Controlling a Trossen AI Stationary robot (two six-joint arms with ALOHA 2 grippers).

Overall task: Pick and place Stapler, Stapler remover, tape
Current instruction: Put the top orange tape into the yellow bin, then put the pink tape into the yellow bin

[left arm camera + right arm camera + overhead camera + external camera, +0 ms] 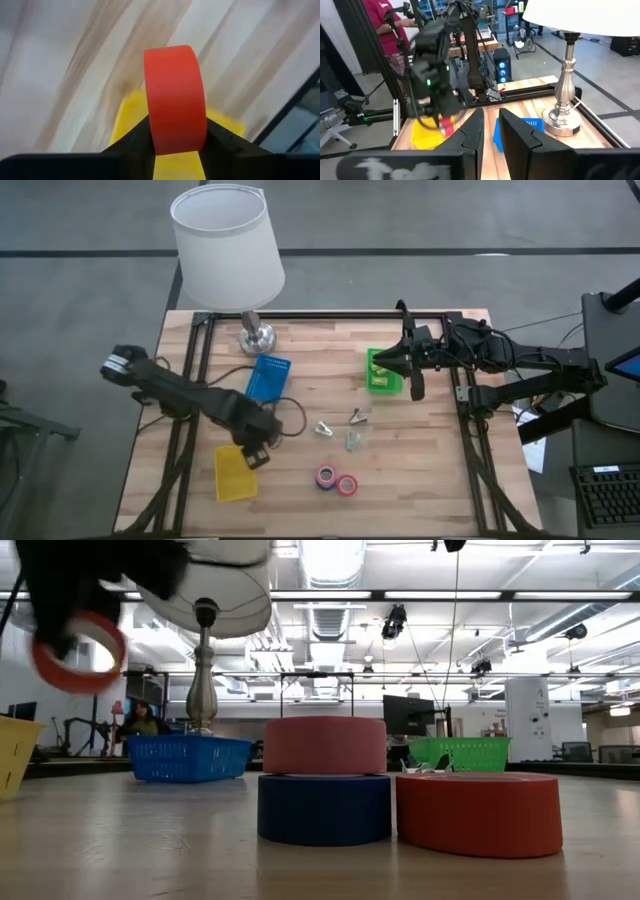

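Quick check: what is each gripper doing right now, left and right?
Left gripper: shut on a red tape roll, above the yellow tray.
Right gripper: nearly shut, holding nothing, over the green tray.

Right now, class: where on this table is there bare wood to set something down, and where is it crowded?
Free: the strip between the lamp base and the green tray, and the corner right of the tape rolls. Crowded: the middle, where the blue tray, the small metal pieces and the left gripper over the yellow tray cluster.
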